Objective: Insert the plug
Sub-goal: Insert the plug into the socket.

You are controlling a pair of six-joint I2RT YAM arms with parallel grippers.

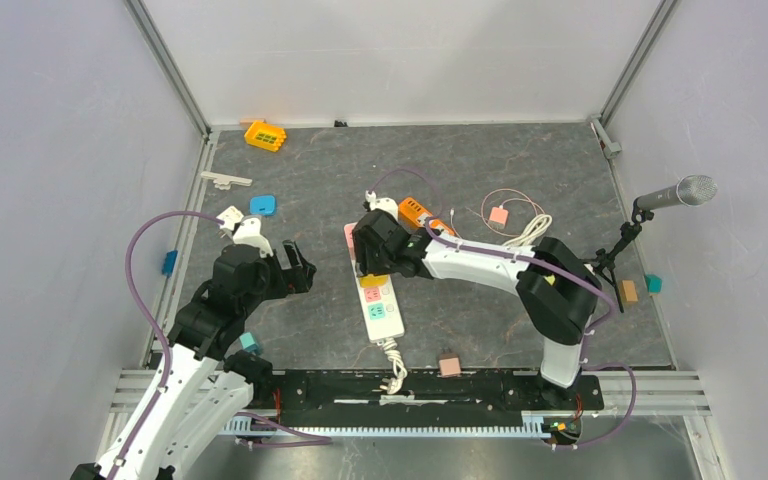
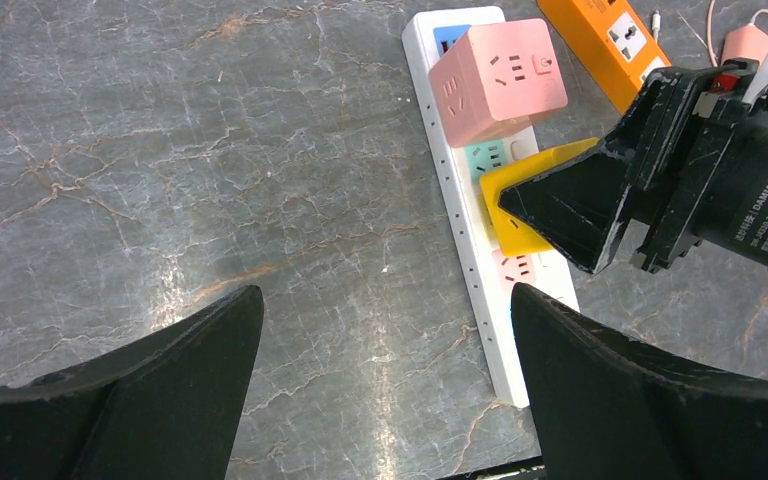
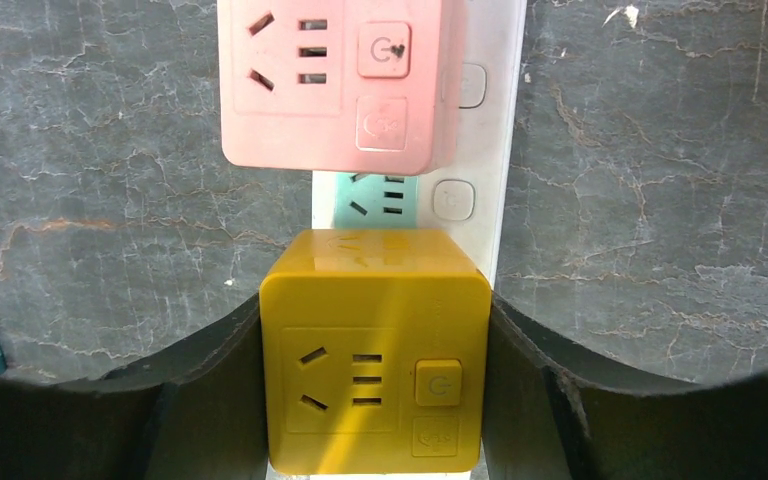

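R. fingers [image 3: 90, 420] round yellow cube [image 3: 375, 360]; underside hidden

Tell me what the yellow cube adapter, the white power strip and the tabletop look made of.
The yellow cube socket adapter: smooth moulded plastic, soft sheen. The long white power strip: glossy plastic, likely; it catches light. The grey veined tabletop: marble-look, perhaps printed laminate.
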